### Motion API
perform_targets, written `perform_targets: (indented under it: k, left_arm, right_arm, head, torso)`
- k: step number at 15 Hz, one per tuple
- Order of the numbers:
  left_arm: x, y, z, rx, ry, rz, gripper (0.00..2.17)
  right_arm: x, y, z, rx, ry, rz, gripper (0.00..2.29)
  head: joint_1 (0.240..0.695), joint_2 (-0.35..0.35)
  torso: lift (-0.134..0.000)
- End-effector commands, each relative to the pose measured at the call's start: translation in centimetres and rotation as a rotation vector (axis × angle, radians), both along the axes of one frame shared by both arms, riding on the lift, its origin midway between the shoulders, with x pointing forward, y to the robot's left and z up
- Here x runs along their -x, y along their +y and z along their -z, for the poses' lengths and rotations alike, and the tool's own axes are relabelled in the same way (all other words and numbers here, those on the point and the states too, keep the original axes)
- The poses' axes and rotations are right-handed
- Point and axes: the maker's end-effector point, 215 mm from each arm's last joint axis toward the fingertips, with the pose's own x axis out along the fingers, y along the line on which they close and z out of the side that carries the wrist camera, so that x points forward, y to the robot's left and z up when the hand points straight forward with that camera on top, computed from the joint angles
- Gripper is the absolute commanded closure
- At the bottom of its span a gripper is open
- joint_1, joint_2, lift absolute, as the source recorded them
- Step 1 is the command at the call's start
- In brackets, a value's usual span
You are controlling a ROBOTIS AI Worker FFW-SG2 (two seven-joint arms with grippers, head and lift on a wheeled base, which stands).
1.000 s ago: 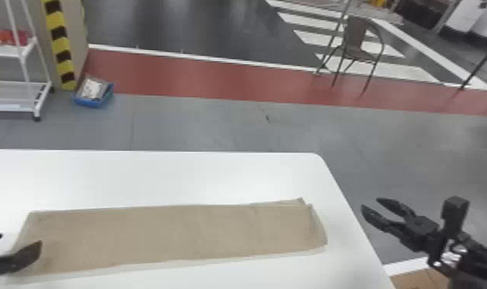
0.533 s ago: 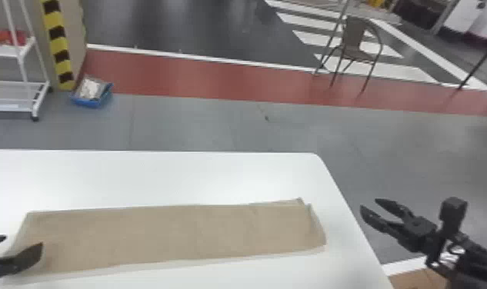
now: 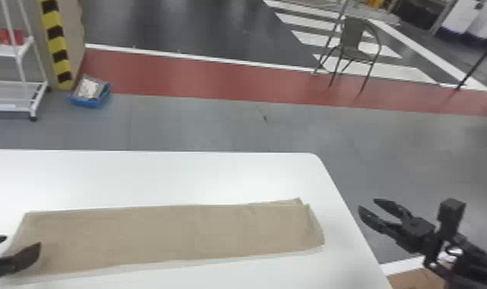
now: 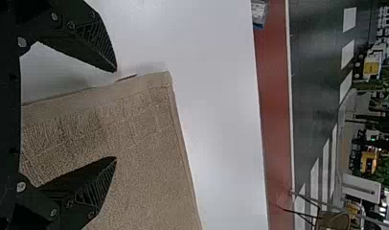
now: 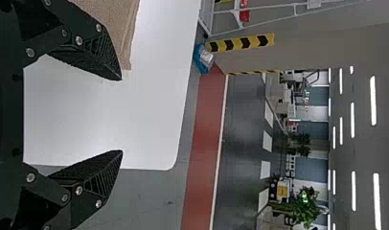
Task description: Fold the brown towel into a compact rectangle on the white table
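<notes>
The brown towel [image 3: 169,234] lies flat on the white table [image 3: 157,176] as a long strip running left to right, its layers slightly offset at the right end. At the towel's left end is my left gripper [image 3: 13,246], open. In the left wrist view that gripper [image 4: 117,115] has its fingers apart around the towel's edge [image 4: 149,84], gripping nothing. My right gripper [image 3: 367,203] stands open beyond the table's right edge, away from the towel. The right wrist view has this gripper [image 5: 121,115] with spread fingers and the towel [image 5: 113,19] farther off.
Beyond the table lie grey floor and a red strip [image 3: 200,80]. A blue box [image 3: 90,92] and a white rack [image 3: 15,84] stand at the back left, and a chair [image 3: 352,42] at the back right. The table's right edge slants between towel and right gripper.
</notes>
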Motion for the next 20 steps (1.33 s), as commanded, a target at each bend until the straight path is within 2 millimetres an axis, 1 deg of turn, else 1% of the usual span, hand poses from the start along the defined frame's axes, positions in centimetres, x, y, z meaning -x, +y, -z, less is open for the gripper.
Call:
perform_targets:
  k: [1, 4, 6, 7, 8, 9, 10, 11, 13, 15, 17, 18, 19, 20]
  left_arm:
    - [0.3, 0.0, 0.4, -0.004, 0.018, 0.001, 0.35]
    - [0.5, -0.2, 0.8, -0.022, 0.026, 0.011, 0.36]
    - [0.7, -0.2, 1.0, -0.023, 0.041, 0.007, 0.36]
    - [0.8, -0.1, 1.0, -0.024, 0.040, 0.005, 0.36]
    - [0.9, 0.1, 0.9, -0.024, 0.037, 0.000, 0.36]
    - [0.9, 0.3, 0.5, -0.023, 0.022, -0.003, 0.36]
    - [0.8, 0.6, 0.1, -0.020, 0.005, -0.007, 0.36]
    - [0.7, 0.4, 0.0, -0.020, 0.002, -0.004, 0.36]
    - [0.8, -0.2, 0.0, -0.020, 0.003, 0.009, 0.36]
    - [1.0, -0.7, -0.1, -0.019, -0.005, 0.014, 0.36]
    - [0.7, -1.2, -1.3, -0.014, -0.049, 0.024, 0.35]
    - [0.7, -1.4, -1.7, -0.011, -0.062, 0.032, 0.36]
    - [1.0, -1.8, -1.9, -0.008, -0.075, 0.041, 0.39]
    - [1.1, -2.2, -2.3, -0.001, -0.090, 0.051, 0.55]
  right_arm:
    - [0.2, 0.8, -0.2, 0.031, -0.033, -0.013, 0.40]
    - [-0.4, 0.8, -0.9, 0.053, -0.074, 0.007, 0.40]
    - [-0.4, 0.8, -1.4, 0.076, -0.120, 0.059, 0.40]
    - [-0.2, 1.2, -1.1, 0.076, -0.128, 0.077, 0.41]
    - [-0.1, 1.5, -1.1, 0.069, -0.145, 0.097, 0.46]
    - [0.1, 2.3, -0.9, 0.057, -0.151, 0.098, 0.59]
    - [0.2, 2.9, -0.6, 0.052, -0.155, 0.102, 0.59]
    - [0.2, 3.6, 0.1, 0.043, -0.138, 0.096, 0.59]
    - [-0.1, 4.5, 1.3, 0.047, -0.110, 0.091, 0.59]
    - [-0.4, 4.9, 2.7, 0.082, -0.055, 0.093, 0.59]
    - [-0.7, 5.4, 3.2, 0.079, -0.034, 0.083, 0.59]
    - [-0.8, 6.2, 3.8, 0.064, -0.008, 0.074, 0.67]
    - [-0.9, 7.4, 4.5, 0.059, 0.018, 0.056, 0.89]
    - [-1.2, 8.4, 4.8, 0.061, 0.026, 0.041, 0.97]
  head:
    - [0.695, -0.326]
    - [0.695, -0.322]
    - [0.695, -0.323]
    - [0.695, -0.323]
    - [0.695, -0.324]
    - [0.695, -0.323]
    - [0.695, -0.319]
    - [0.695, -0.312]
    - [0.695, -0.293]
    - [0.695, -0.287]
    - [0.695, -0.284]
    - [0.695, -0.284]
    - [0.695, -0.283]
    - [0.695, -0.280]
  torso:
    - [0.000]
    - [0.000]
    - [0.000]
    - [0.000]
    - [0.000]
    - [0.000]
    - [0.000]
    - [0.000]
    - [0.000]
    - [0.000]
    - [0.000]
    - [0.000]
    - [0.000]
    - [0.000]
